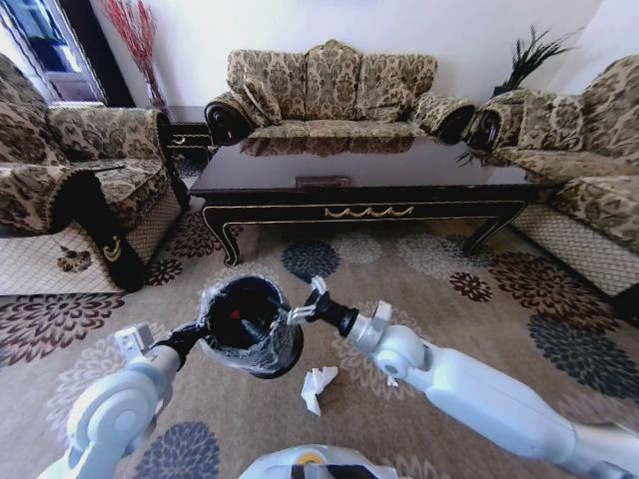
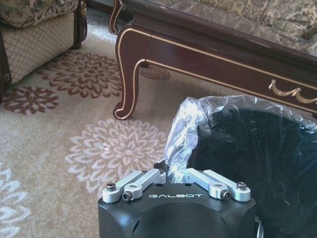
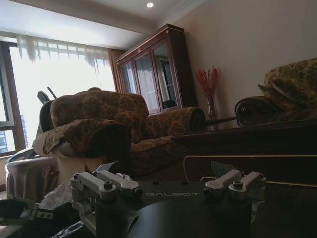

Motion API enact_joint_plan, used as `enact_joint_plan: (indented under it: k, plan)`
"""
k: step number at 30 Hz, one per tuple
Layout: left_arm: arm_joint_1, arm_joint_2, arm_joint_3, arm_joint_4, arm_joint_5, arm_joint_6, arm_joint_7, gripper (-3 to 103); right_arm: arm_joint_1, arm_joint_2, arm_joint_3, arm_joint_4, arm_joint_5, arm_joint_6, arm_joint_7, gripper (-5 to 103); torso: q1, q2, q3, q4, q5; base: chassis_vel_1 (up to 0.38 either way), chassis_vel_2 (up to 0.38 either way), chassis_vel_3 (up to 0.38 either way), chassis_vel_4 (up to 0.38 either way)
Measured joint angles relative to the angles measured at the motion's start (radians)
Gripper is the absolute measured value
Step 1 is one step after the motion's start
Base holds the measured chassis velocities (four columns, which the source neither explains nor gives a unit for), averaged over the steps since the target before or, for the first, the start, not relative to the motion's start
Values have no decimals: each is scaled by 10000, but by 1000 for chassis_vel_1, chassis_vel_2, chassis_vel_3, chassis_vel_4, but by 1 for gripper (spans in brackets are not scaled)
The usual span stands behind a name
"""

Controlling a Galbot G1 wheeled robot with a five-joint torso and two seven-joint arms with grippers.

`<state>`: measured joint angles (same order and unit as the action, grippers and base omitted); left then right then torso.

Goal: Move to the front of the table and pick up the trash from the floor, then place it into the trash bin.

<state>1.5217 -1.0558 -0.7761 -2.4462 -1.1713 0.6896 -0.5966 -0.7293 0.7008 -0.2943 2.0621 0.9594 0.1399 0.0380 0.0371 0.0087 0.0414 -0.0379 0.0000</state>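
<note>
With your left gripper (image 2: 174,174) clenched on the bag-lined rim of the trash bin (image 1: 250,324) and your right gripper (image 1: 312,304) spread empty above it, take the crumpled paper (image 1: 318,387), light and soft, lying on the floor (image 1: 449,279) beside the bin, across its middle.

Both arms are extended forward, left gripper (image 1: 197,330) pinched closed, right gripper (image 1: 312,304) apparently spread apart.

Left claw (image 1: 198,329) gripping lifted trash bin (image 1: 250,324) rim, right claw (image 1: 308,304) at opposite rim, crumpled paper (image 1: 318,387) on carpet (image 1: 449,289)
</note>
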Motion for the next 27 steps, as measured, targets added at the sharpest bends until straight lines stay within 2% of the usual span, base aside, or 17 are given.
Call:
enact_joint_plan:
  k: [4, 5, 6, 9, 11, 13, 15, 16, 19, 27]
  plan:
    - [-9, 69, -160, -120, -212, -19, -94, 4, -1179, -179, 1012, 1, 247, -656, 1293, 100, 0, 0, 0, -1, 0, 0, 0, 0, 0]
    - [-9, 69, -160, -120, -212, -19, -94, 4, -1179, -179, 1012, 1, 247, -656, 1293, 100, 0, 0, 0, -1, 0, 0, 0, 0, 0]
    - [-11, 77, -188, -143, -245, -19, -112, 4, -1436, -212, 1205, 0, 280, -842, 1611, 100, 0, 0, 0, -2, 1, 0, 0, 0, 0]
    - [-11, 91, -271, -270, -374, -24, -168, 4, -2238, -316, 1916, -4, 748, -1900, 3318, 100, -1, 0, 0, -2, 1, 0, 0, 0, 0]
    - [-12, 94, -277, -294, -395, -31, -173, 4, -2346, -332, 2019, -39, 834, -2089, 3601, 100, 0, 0, 0, -1, 1, 0, 0, 0, 0]
    - [-8, 136, -295, -394, -481, -36, -205, 4, -2712, -432, 2381, -481, 975, -2745, 4278, 100, 0, 0, -1, 0, 0, 0, 0, 0, 0]
    - [-11, 188, -309, -434, -516, -36, -212, 4, -2916, -462, 2550, -941, 1144, -3264, 4671, 100, 0, 0, 0, -1, 1, 0, 0, 0, 0]
    - [-11, 188, -309, -434, -516, -36, -212, 4, -2916, -462, 2550, -941, 1144, -3264, 4671, 100, 0, 0, 0, -1, 1, 0, 0, 0, 0]
    - [-52, 249, -350, -484, -619, -36, -246, 4, -3093, -322, 2718, -1692, 1862, -4248, 5361, 100, 0, 0, 0, -2, 3, 0, 0, 0, 0]
    - [-68, 282, -352, -543, -670, -39, -257, 4, -2994, 47, 2581, -2624, 2959, -5378, 5755, 100, 0, 0, 0, 1, 1, 0, 0, 0, 0]
